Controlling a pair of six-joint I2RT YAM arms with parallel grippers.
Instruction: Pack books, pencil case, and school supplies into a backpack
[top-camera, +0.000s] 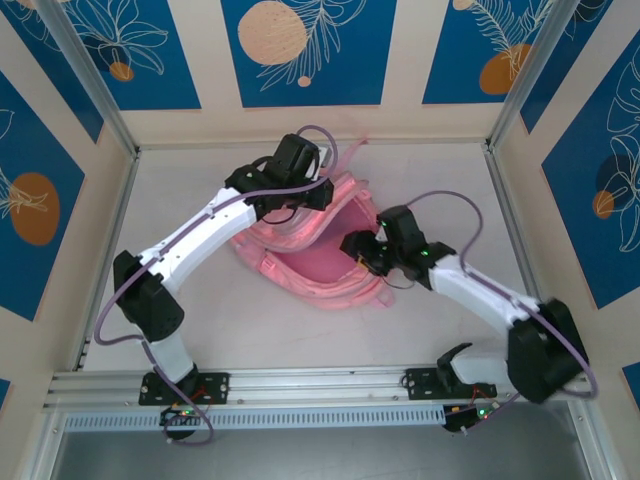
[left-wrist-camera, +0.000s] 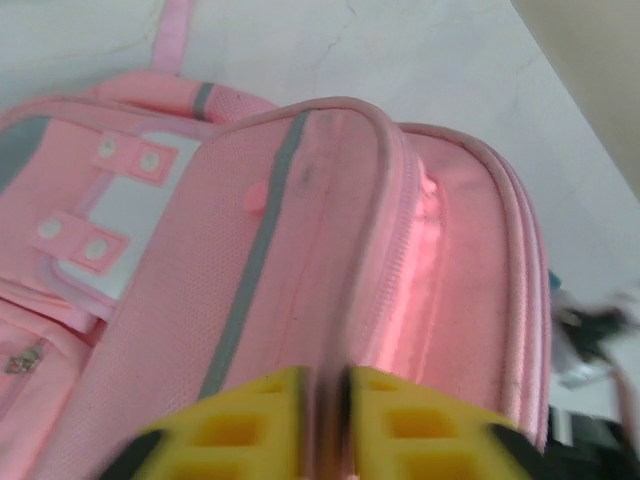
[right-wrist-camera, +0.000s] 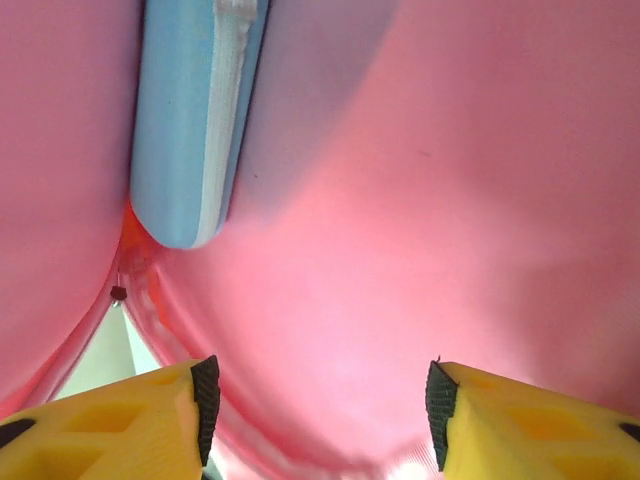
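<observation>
The pink backpack (top-camera: 300, 272) lies in the middle of the table with its main compartment gaping. My left gripper (top-camera: 322, 193) is at the far rim, where its yellow fingers (left-wrist-camera: 250, 420) stand almost together with the pink edge of the flap (left-wrist-camera: 300, 250) pinched between them. My right gripper (top-camera: 362, 250) reaches into the opening from the right. In the right wrist view it (right-wrist-camera: 320, 400) is open, with nothing but pink lining (right-wrist-camera: 420, 200) beyond the pads. The light blue pencil case (right-wrist-camera: 190, 120) lies inside, deep in the compartment, ahead and to the left. The books are hidden.
White tabletop (top-camera: 190, 190) surrounds the backpack. A pink strap (top-camera: 345, 150) trails toward the back wall. Patterned blue and beige walls with metal posts close in three sides. An aluminium rail (top-camera: 320, 385) carrying both arm bases runs along the near edge.
</observation>
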